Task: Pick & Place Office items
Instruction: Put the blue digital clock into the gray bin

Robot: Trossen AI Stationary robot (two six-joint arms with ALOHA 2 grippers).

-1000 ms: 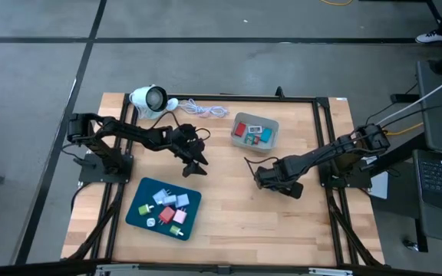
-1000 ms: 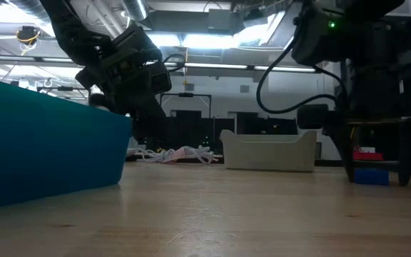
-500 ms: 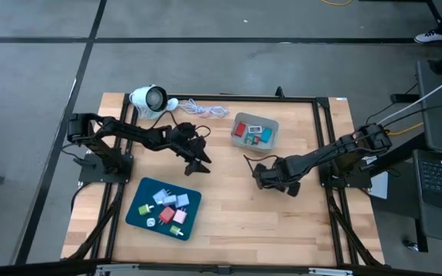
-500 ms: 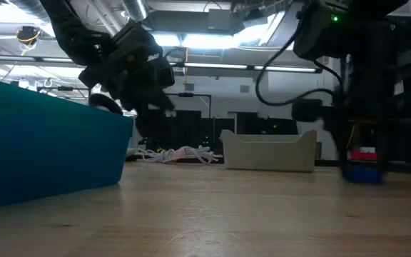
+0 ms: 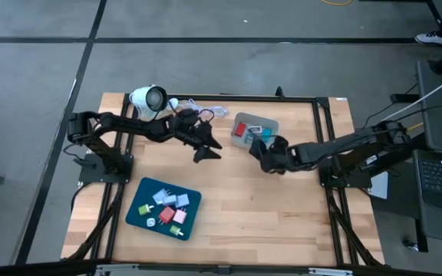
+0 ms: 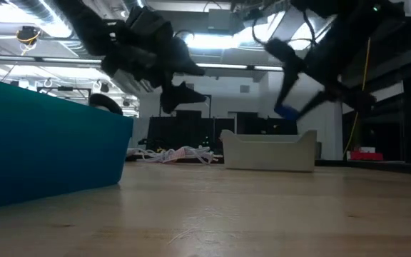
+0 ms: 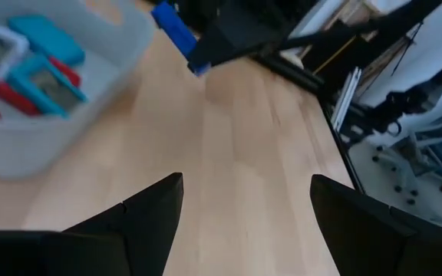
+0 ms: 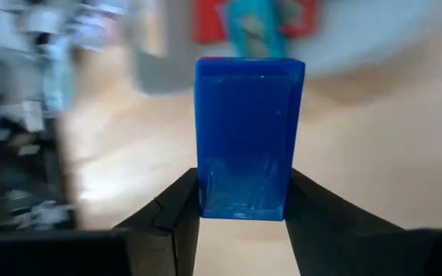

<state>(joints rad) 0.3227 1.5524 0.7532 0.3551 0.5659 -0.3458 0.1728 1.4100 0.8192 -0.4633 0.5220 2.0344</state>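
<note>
The right claw (image 8: 242,218) is closed on a small, bright blue, blocky plastic piece (image 8: 249,138), lifted above the wooden bench (image 5: 282,207) just beside the grey plastic bin (image 5: 255,130). The piece looks light, stiff and smooth, so I think its flat sides are the best hold. The left claw (image 7: 244,203) hangs spread and empty near the bin.

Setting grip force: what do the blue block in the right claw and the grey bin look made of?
Blue block: probably hard plastic, glossy, with sharp edges and faint highlights. Grey bin: likely matte moulded plastic, with a thin uniform wall and rounded corners.
</note>
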